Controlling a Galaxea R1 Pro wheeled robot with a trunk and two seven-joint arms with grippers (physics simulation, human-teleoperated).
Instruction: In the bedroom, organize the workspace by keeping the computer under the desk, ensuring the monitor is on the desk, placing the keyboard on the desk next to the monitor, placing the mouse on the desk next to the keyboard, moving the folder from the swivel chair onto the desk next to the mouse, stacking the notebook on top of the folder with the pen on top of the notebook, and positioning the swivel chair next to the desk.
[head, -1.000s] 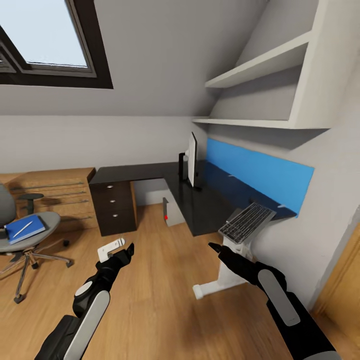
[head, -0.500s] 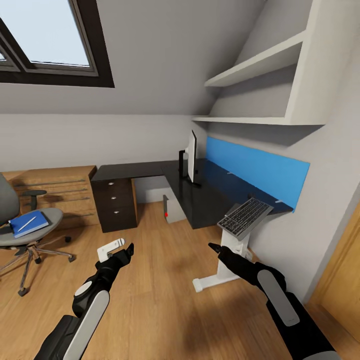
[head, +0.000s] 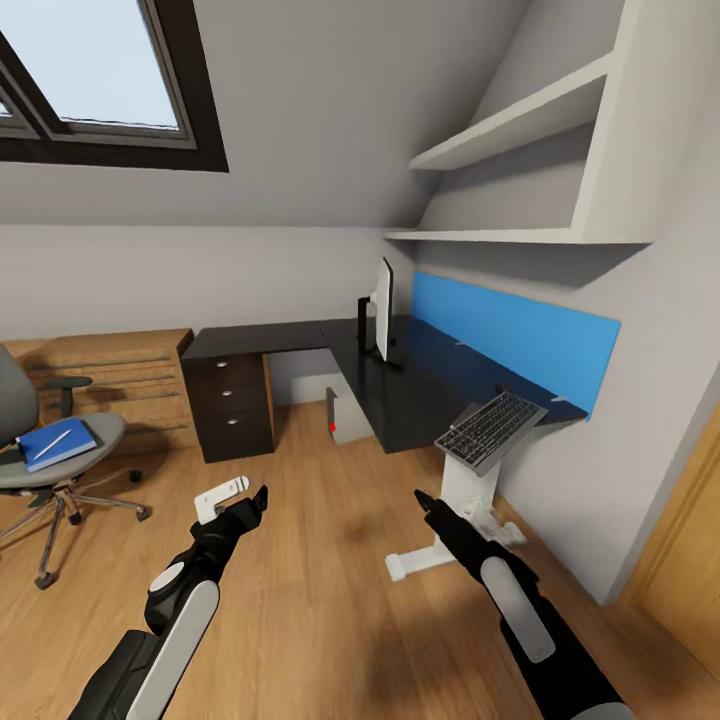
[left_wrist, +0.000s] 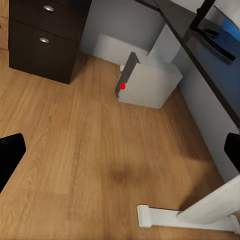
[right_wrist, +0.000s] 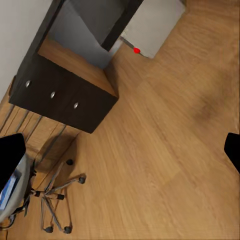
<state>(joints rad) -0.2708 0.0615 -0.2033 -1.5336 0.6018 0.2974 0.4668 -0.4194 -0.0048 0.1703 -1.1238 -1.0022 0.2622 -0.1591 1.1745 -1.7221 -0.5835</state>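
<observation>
desk (head: 400, 400), dark and l-shaped, sits along the wall under the blue panel (head: 510, 340) and the white shelves (head: 520, 130). the monitor (head: 383, 312) stands on it edge-on to my head camera. the keyboard (head: 492, 432) rests tilted at the desk's near end, over the white desk leg (head: 450, 520). the computer (head: 345, 418), a grey box with a red dot, sits on the wooden floor (head: 320, 600) under the desk; it shows in my left wrist view too (left_wrist: 150, 82), and partly in my right wrist view (right_wrist: 157, 27). the dark drawer unit (head: 236, 402) stands at the desk's far-left end, with a wooden dresser (head: 120, 385) beside it.

the swivel chair (head: 45, 455) is well apart from the desk, off to my left. on its seat lies the blue folder (head: 58, 444) with the pen (head: 47, 445) across it; i cannot tell the notebook apart from the folder.

my left gripper (head: 255, 503) hangs over bare floor, empty, fingers (left_wrist: 9, 155) spread wide at the edges of its wrist view. my right gripper (head: 425, 502) also hangs over the floor near the desk leg, empty, with its fingers (right_wrist: 11, 157) likewise spread apart.
</observation>
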